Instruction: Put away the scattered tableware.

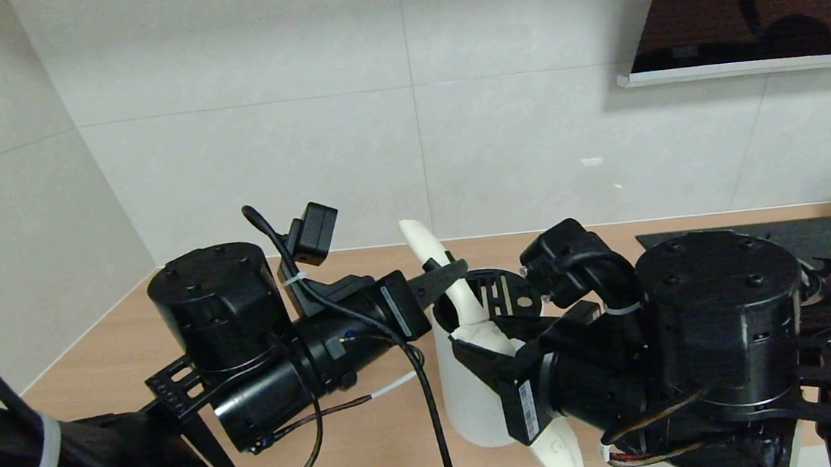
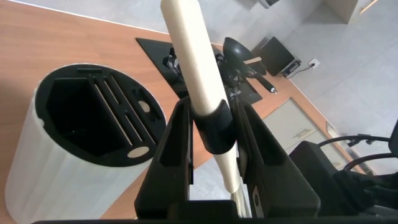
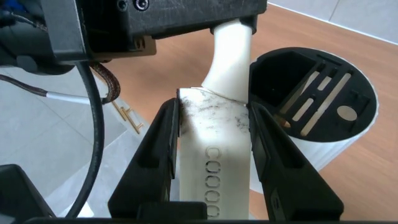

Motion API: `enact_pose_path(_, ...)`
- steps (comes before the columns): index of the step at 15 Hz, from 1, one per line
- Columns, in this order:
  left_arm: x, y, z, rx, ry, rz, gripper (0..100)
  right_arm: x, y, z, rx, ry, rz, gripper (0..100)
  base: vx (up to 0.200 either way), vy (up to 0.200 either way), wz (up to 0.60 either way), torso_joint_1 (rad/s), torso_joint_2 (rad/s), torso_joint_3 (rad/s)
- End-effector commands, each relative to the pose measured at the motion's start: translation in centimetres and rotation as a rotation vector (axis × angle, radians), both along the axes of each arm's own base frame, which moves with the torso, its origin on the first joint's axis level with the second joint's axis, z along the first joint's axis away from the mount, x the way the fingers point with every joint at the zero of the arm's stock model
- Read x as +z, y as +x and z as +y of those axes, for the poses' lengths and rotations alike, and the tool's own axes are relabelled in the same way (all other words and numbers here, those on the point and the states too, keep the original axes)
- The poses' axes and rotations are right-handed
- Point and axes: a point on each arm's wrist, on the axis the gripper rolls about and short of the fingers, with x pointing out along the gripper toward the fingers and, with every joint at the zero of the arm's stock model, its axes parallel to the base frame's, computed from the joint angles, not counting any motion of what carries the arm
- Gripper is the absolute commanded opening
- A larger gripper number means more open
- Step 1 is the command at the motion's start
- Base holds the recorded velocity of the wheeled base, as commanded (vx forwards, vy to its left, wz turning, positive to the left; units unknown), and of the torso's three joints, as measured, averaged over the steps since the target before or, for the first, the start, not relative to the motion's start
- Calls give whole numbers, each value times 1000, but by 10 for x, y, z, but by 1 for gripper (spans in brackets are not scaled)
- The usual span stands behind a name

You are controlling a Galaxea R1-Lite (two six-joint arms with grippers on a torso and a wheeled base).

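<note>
Op: Logging the cream plastic long-handled utensil (image 1: 421, 248): it slants in the air over the rim of the white cylindrical holder with a black slotted insert (image 1: 470, 404), with grippers at two places.

Obs: Grips?

Op: I see the left gripper (image 2: 211, 118) clamped narrowly on the round handle. The right gripper (image 3: 213, 115) is opening, jaws wider apart, on the flat, scuffed end with small oval marks.

Obs: Surroundings?

Op: Holder stands on the light wooden countertop (image 1: 114, 346), near its front edge. A black cooktop (image 1: 827, 228) lies to the right, with the pale tiled wall (image 1: 298, 123) behind.
</note>
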Motion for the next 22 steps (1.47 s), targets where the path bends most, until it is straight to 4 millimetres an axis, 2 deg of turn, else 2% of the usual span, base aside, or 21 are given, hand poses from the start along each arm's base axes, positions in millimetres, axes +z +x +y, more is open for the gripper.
enact_pose_path(1,2,-1,1,0,-6,-6,0,-1,0,1,1,-2,1,100,0,0,0,0,0,0)
enact_pose_path(6,9,-2,3,17,-17,-26,0,1,-1,0,1,4,-3,100,0,0,0,0,0,0)
enact_pose_path(8,20,-5,8,37,-25,-69,0,8,1,-6,-14,23,-16,100,0,0,0,0,0,0)
enact_pose_path(10,37,-10,14,49,-46,-115,0,15,9,-18,-59,38,-29,100,0,0,0,0,0,0)
enact_pose_path(14,102,-19,23,90,-66,-147,0,29,32,-48,-177,74,-58,100,0,0,0,0,0,0)
enact_pose_path(17,115,-19,23,106,-76,-160,0,32,31,-50,-180,81,-66,100,0,0,0,0,0,0)
enact_pose_path(20,125,-16,15,172,0,-209,0,31,32,-51,-184,75,-65,100,0,0,0,0,0,0)
enact_pose_path(22,127,-26,-5,295,67,-238,0,30,36,-53,-196,72,-64,100,0,0,0,0,0,0)
